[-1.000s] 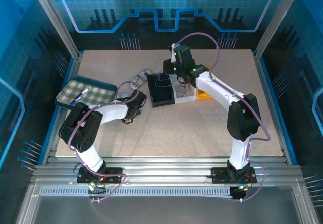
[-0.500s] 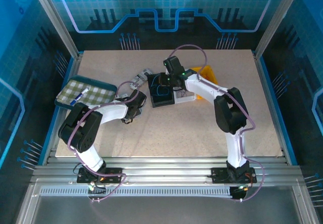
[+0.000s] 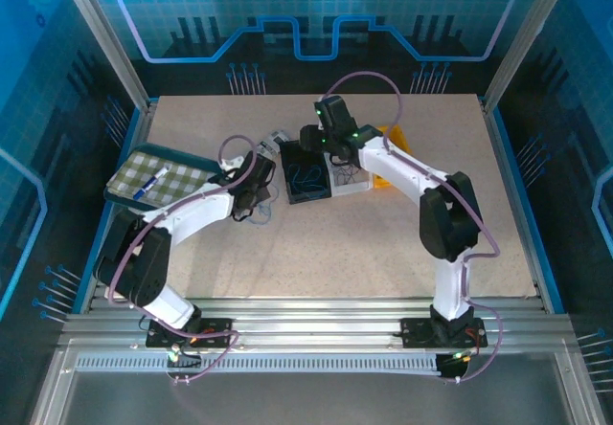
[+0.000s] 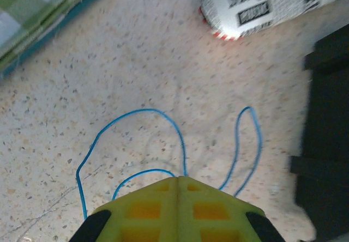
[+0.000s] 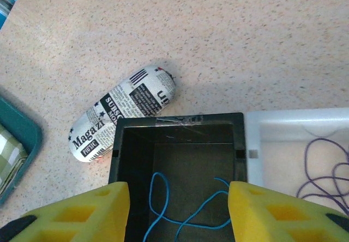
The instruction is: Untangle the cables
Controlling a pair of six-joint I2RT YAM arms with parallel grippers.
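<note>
Speckled tabletop (image 4: 136, 62), thin blue cable (image 4: 143, 110) looping; purple cable (image 5: 306, 157) coiled

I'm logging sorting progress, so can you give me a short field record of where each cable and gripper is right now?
left gripper: shut on a thin blue cable looping over the speckled table
right gripper: open, above the black rectangular bin
black bin contents: a second thin blue cable
white plastic bin: thin purple cable inside
</note>
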